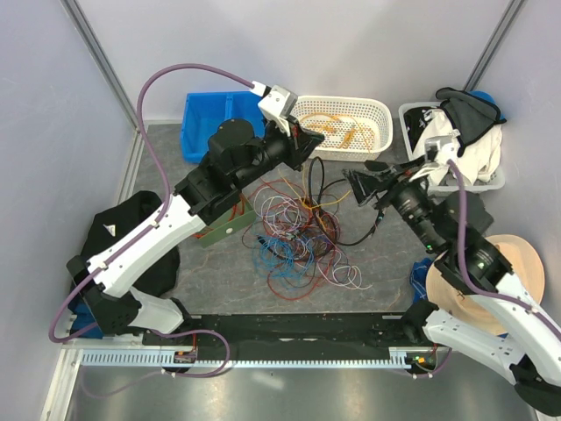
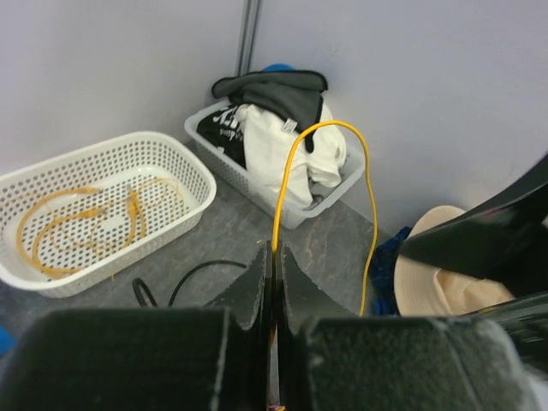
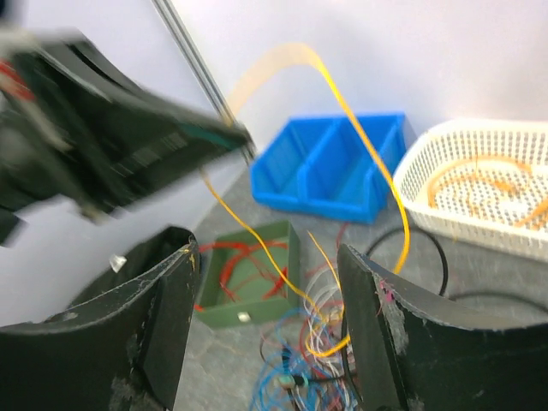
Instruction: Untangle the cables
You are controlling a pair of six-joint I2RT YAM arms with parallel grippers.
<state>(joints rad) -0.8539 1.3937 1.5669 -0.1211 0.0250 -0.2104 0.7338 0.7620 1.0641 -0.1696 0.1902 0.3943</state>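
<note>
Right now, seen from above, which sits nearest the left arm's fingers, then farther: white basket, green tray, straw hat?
1. white basket, beside the left fingers, at the back.
2. green tray, left of the cables.
3. straw hat, far right.

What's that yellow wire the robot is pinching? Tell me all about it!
The yellow cable is a thin, bendy, smooth-looking wire. The left gripper is shut on it, holding it up in the air. From the pinch it springs up in a tall arch, then hangs back down. In the right wrist view it drops into the pile of tangled cables. The right gripper is open near it, not holding it. Its ends cannot be seen.
</note>
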